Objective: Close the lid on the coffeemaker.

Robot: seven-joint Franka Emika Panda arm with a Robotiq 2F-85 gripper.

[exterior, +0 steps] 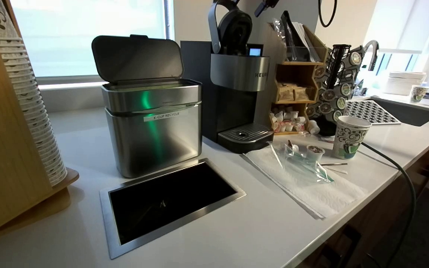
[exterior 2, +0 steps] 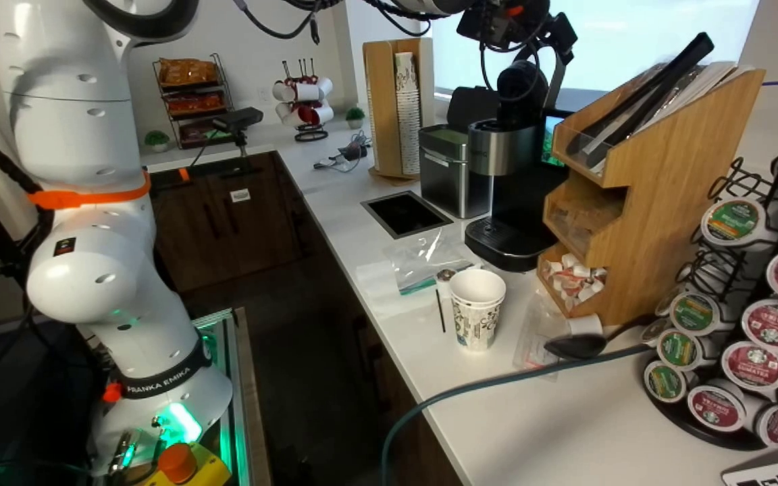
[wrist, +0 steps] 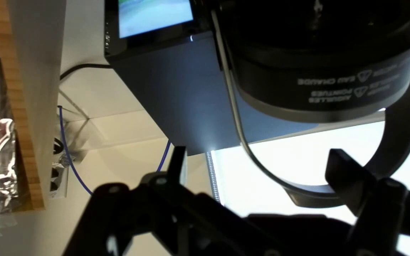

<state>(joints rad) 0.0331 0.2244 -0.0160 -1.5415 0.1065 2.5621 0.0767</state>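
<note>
Parted wide, the hand [wrist: 260, 167] hung close by the top of the raised lid [wrist: 326, 85], which stood tipped up on the coffeemaker [exterior: 233, 72]. In the wrist view the fingers [wrist: 349, 177] sat at four and seven o'clock, with the loop handle [wrist: 402, 117] running through the gap and behind the finger at four; whether they touched I could not tell.

Done well, I judged, the step called for hooking or gripping the bow of that handle, then swinging it forward and down in an arc about its hinge, gently, until the lid seated; a straight downward shove would likely have slipped or rocked the coffeemaker.

Only the wrist view showed the gap between the fingers and the inverted print [wrist: 333, 89] on the lid. It missed the drip base [exterior: 246, 137], at six o'clock below the lid in both exterior views. There, the steel bin [exterior: 155, 137] stood near nine o'clock and the wooden organiser [exterior 2: 686, 155] at three. Farther out, a paper cup [exterior: 350, 137] stood on the desk [exterior: 259, 219] at four o'clock in an exterior view; the arm [exterior 2: 92, 142] showed at ten in an exterior view.
</note>
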